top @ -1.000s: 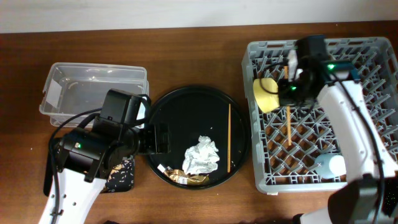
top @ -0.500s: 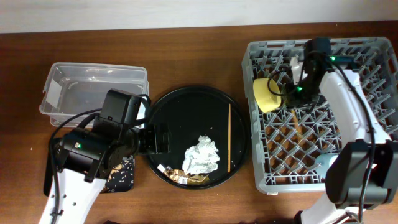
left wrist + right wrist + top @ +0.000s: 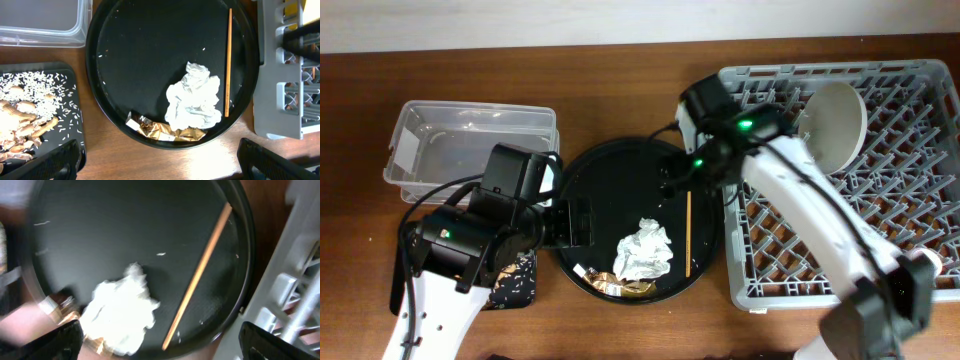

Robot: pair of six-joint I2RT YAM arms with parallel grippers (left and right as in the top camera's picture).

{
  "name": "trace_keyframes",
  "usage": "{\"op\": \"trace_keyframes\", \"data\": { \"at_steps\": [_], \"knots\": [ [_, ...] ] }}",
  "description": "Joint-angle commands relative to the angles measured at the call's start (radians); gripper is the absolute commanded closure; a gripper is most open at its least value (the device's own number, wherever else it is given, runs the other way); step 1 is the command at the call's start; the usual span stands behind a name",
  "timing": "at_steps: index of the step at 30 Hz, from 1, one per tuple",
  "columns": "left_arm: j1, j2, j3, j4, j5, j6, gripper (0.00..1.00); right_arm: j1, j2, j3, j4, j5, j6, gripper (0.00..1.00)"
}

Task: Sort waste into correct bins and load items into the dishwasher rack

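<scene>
Brown wooden table [image 3: 620, 80] carries everything seen from overhead. At its centre sits a round black tray [image 3: 620, 190]. A crumpled white napkin [image 3: 642, 250] lies at about 5 o'clock on that tray, and a shiny brown-gold foil wrapper [image 3: 625, 287] lies against the rim at 6 o'clock, touching the napkin's lower edge. One wooden chopstick [image 3: 688, 220] lies straight along the 3 o'clock side of the tray, just beside the napkin but not touching it.

At 9 o'clock stands a clear plastic tub [image 3: 470, 108]. Below it, at 8 o'clock, a flat black tray [image 3: 50, 65] holds white rice grains [image 3: 40, 100] and brownish food scraps [image 3: 20, 125].

Filling the 3 o'clock side is the grey rack [image 3: 820, 70], with a pale plate [image 3: 832, 125] standing on edge near its 12 o'clock rim.

The left gripper [image 3: 162, 162] hovers over the 9 o'clock rim of the round tray, fingers spread wide, grasping nothing. The right gripper [image 3: 160, 345] hangs above the tray near the chopstick, fingers likewise apart and empty.
</scene>
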Motion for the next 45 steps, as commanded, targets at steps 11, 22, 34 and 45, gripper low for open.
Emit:
{"op": "trace_keyframes", "data": {
  "at_steps": [11, 22, 34, 45],
  "knots": [
    [0.005, -0.002, 0.001, -0.005, 0.006, 0.012, 0.01, -0.002, 0.381, -0.091, 0.076, 0.039, 0.22, 0.75],
    [0.005, -0.002, 0.001, -0.005, 0.006, 0.012, 0.01, -0.037, 0.203, 0.142, -0.105, 0.025, 0.029, 0.96],
    [0.005, -0.002, 0.001, -0.005, 0.006, 0.012, 0.01, -0.389, -0.018, 0.131, -0.117, 0.134, -0.399, 0.96],
    [0.005, -0.002, 0.001, -0.005, 0.006, 0.012, 0.01, -0.505, 0.027, -0.023, 0.048, 0.121, -0.455, 0.7]
  ]
}}
